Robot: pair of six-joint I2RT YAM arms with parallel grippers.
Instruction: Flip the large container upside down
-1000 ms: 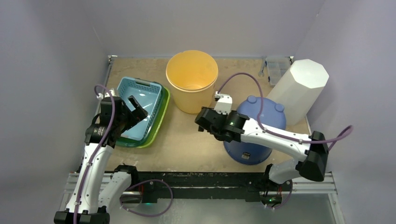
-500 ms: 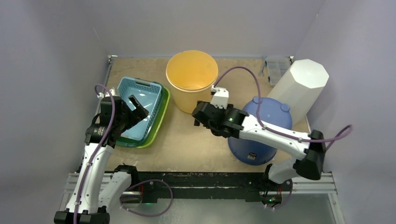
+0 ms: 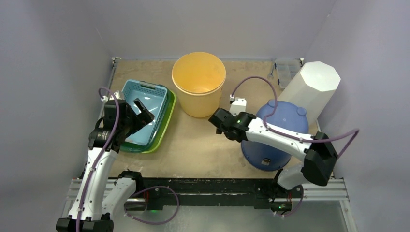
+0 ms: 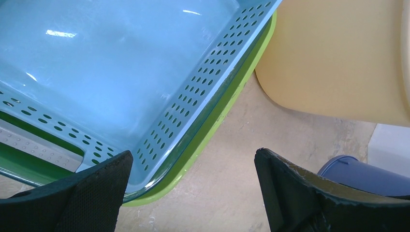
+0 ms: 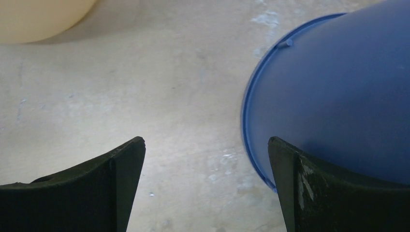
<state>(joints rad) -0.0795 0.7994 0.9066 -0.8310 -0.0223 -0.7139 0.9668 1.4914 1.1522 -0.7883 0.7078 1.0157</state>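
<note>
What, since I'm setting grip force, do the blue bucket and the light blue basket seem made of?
Blue bucket: probably plastic, smooth and semi-matte, even colour with a thin moulded rim.
Light blue basket: probably plastic, glossy; bright highlights on its floor, neat rows of holes through its walls.

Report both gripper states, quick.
Left gripper: open, holding nothing, above the edge of the blue basket.
Right gripper: open, holding nothing, next to the blue bucket.
</note>
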